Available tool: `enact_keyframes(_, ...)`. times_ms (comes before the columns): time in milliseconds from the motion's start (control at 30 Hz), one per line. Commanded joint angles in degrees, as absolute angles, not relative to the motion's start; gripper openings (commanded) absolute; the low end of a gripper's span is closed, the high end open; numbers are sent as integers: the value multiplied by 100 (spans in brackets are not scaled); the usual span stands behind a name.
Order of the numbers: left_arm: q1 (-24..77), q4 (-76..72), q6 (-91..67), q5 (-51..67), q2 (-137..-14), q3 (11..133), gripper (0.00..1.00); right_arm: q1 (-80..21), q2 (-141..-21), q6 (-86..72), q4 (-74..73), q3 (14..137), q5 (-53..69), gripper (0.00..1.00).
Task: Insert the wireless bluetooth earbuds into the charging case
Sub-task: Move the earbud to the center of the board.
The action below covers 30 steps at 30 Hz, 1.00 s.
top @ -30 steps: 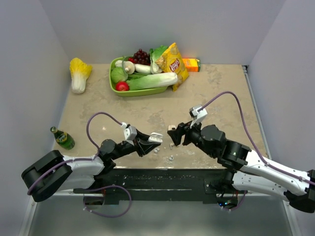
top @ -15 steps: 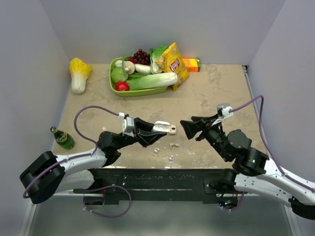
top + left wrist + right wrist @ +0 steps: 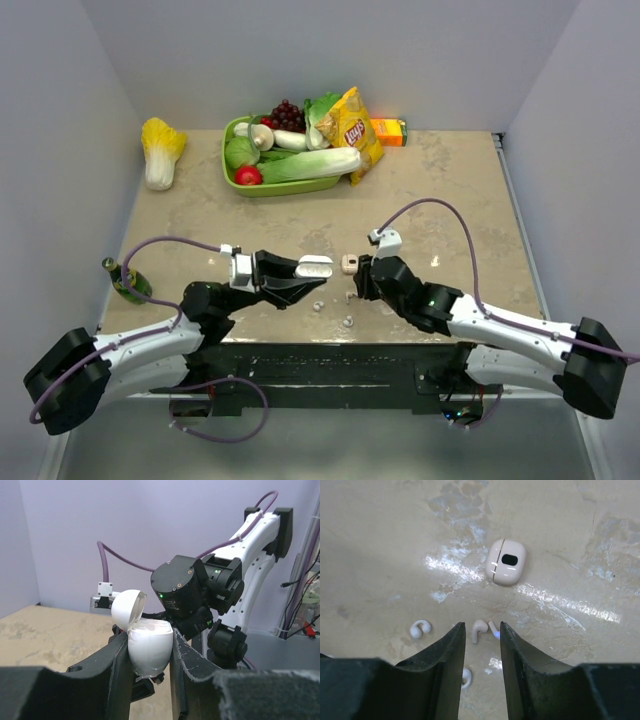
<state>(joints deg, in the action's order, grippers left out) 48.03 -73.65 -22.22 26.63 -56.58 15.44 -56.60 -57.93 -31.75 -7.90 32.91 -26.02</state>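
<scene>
My left gripper (image 3: 306, 272) is shut on the white charging case (image 3: 314, 267) and holds it off the table. In the left wrist view the case (image 3: 150, 647) sits upright between the fingers, its lid (image 3: 127, 607) open. My right gripper (image 3: 358, 280) is open and points down at the table. In the right wrist view its jaws (image 3: 481, 626) straddle a white stemmed earbud (image 3: 479, 629). A second small piece (image 3: 492, 628) lies beside it. Two hook-shaped white earbuds (image 3: 420, 628) (image 3: 465, 676) lie to the left and nearer. Earbuds show as pale crumbs (image 3: 347, 321) in the top view.
A small closed beige box (image 3: 506, 561) with a black oval lies just beyond the right jaws; it also shows in the top view (image 3: 349, 264). A green bottle (image 3: 126, 282) stands at the left edge. A green basket (image 3: 232, 175) of vegetables, a chip bag (image 3: 352, 130) and a cabbage (image 3: 160, 150) are at the back.
My right gripper swung from a raised pose down over the earbuds. My left gripper rose with the case.
</scene>
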Motion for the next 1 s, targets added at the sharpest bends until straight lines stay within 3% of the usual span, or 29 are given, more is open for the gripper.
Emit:
enact_keyframes(0, 4825, -10434, -1767, 2146, -5327, 985, 0, -5599, -6108, -3217, -282, 3322, -2154, 36)
enact_keyframes(267, 4895, -10854, -1731, 1582, -5265, 369, 0, -5660, -6959, -2936, 605, 3252, -906, 37)
enact_keyframes(600, 5036, -10530, -1811, 1661, -4975, 352, 0, -5845, -7997, -2760, 976, 3595, -694, 33)
enact_keyframes(733, 5080, -10310, -1767, 1582, -4799, 255, 0, -5854, -7753, -2786, 792, 3551, -870, 33)
enact_keyframes(900, 5150, -10178, -1714, 1573, -4781, 237, 0, -5862, -7077, -2926, 185, 3402, -1142, 46)
enact_keyframes(967, 5168, -10125, -1679, 1573, -4790, 255, 0, -5871, -6682, -3207, -113, 3201, -1318, 47)
